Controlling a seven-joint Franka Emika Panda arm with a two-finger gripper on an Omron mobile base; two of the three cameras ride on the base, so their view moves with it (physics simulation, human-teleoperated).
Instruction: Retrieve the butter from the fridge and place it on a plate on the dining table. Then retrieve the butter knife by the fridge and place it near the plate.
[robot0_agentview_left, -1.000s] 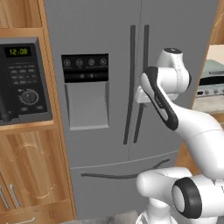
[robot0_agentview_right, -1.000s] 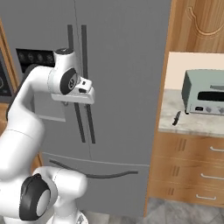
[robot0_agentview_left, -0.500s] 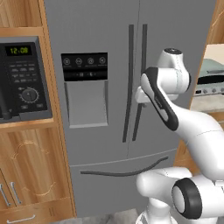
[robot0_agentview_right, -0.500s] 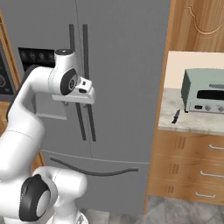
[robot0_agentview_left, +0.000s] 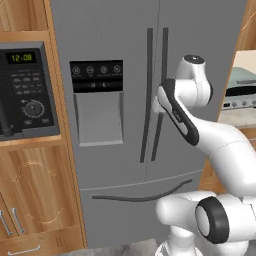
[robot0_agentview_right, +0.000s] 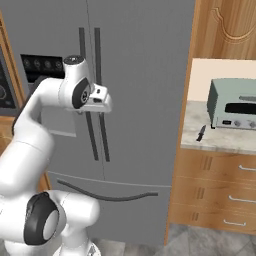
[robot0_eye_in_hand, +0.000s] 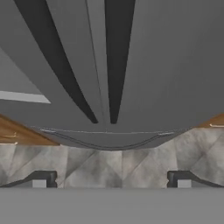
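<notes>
Two long dark upright handles (robot0_agentview_right: 94, 95) on the shut fridge (robot0_agentview_right: 145, 100), just ahead of the end effector (robot0_eye_in_hand: 111, 178), fingers spread and grasping nothing.

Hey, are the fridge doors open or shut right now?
Shut. Both doors of the fridge sit flush, the dark handles side by side along the centre seam.

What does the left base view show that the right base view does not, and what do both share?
Left base view alone: the lit clock of the black microwave in its wooden cabinet. Right base view alone: the butter knife lying on the counter beside a grey toaster oven, drawers below. Both: the closed fridge, its dark handles, the dispenser panel, and the gripper by the handles.
</notes>
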